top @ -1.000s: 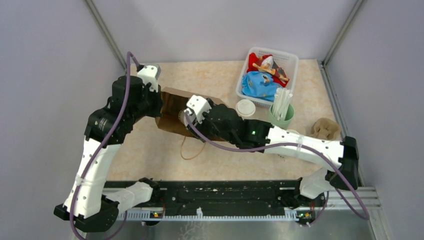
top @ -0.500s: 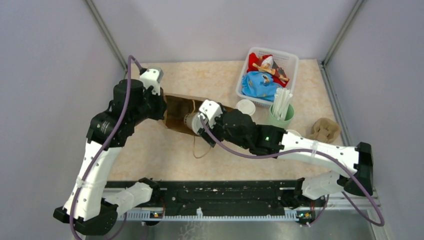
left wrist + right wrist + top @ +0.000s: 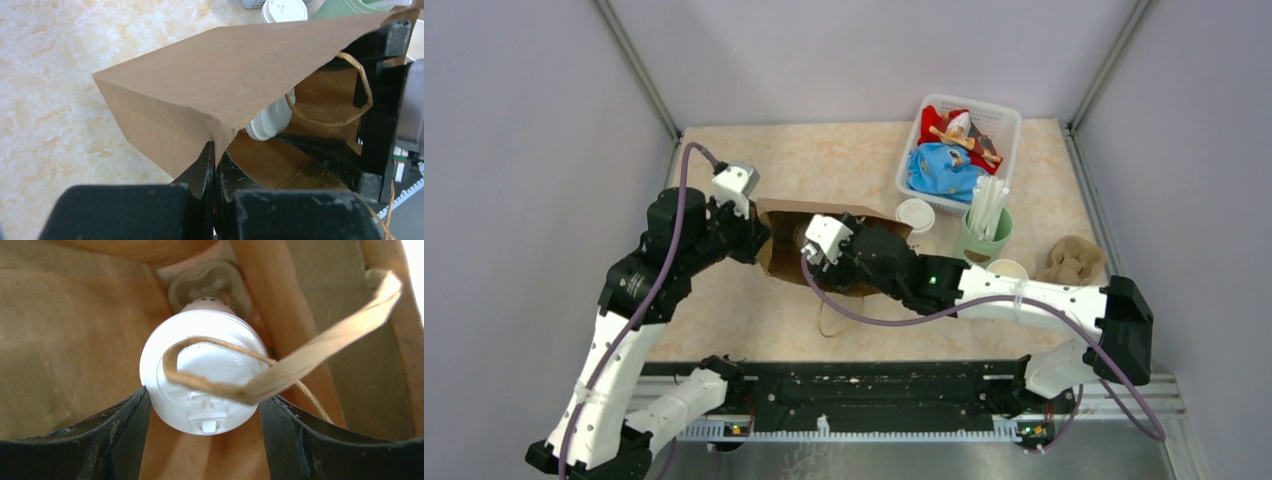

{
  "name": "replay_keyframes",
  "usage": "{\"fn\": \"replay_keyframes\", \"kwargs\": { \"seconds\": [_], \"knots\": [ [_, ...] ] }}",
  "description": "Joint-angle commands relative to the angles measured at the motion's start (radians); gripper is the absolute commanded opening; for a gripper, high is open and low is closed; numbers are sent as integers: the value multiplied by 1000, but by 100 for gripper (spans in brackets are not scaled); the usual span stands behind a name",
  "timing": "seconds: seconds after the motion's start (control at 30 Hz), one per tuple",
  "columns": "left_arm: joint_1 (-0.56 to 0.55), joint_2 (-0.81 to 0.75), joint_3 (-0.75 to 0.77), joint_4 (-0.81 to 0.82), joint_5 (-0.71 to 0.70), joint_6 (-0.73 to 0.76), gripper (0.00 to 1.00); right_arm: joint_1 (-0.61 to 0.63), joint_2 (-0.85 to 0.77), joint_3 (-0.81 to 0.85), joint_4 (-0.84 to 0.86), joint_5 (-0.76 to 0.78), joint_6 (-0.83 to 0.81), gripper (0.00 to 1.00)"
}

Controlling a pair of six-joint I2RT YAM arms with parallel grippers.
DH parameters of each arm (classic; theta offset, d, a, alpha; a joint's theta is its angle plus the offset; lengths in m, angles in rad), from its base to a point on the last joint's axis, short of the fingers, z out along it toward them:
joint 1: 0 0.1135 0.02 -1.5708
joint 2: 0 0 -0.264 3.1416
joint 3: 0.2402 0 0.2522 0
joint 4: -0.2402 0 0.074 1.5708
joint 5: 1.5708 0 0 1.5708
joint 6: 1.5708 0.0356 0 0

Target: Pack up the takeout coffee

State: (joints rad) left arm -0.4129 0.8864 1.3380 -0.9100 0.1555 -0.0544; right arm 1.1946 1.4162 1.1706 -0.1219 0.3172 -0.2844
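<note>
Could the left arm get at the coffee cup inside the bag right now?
Probably not: the left gripper is shut on the paper bag, and the right gripper fills its mouth, holding the cup.

Item 1: brown paper bag (image 3: 782, 214), held up by its rim, centre-left of the beige marbled surface (image 3: 844, 160).
Item 2: white lidded paper coffee cup (image 3: 202, 385), inside the bag (a twisted paper handle (image 3: 310, 357) crosses its lid).
Left tool (image 3: 215, 152): pinched on the bag's edge at its left end.
Right tool (image 3: 203, 402): inside the bag, one finger against each side of the lid.
Item 3: white plastic lattice basket (image 3: 1009, 125), far right.
Item 4: green cup of straws (image 3: 984, 238), just before the basket.
Item 5: second white lidded cup (image 3: 915, 214), left of that cup.
Item 6: brown moulded cardboard carrier (image 3: 1074, 258), right of it.
</note>
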Motion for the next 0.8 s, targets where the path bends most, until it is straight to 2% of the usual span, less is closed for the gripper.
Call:
{"fn": "replay_keyframes", "kwargs": {
  "seconds": [0.0,0.3,0.63,0.77],
  "knots": [
    [-1,-63,-54,113,40,63,0,-13,11,-35,116,4,-138,47],
    [-1,-126,-170,143,44,77,0,-23,92,2,90,-7,-235,47],
    [-1,-191,-243,126,-132,56,0,-62,130,55,-6,45,-299,47],
    [0,-209,-256,108,-147,56,0,-67,141,97,-74,70,-321,47]
  ]
}}
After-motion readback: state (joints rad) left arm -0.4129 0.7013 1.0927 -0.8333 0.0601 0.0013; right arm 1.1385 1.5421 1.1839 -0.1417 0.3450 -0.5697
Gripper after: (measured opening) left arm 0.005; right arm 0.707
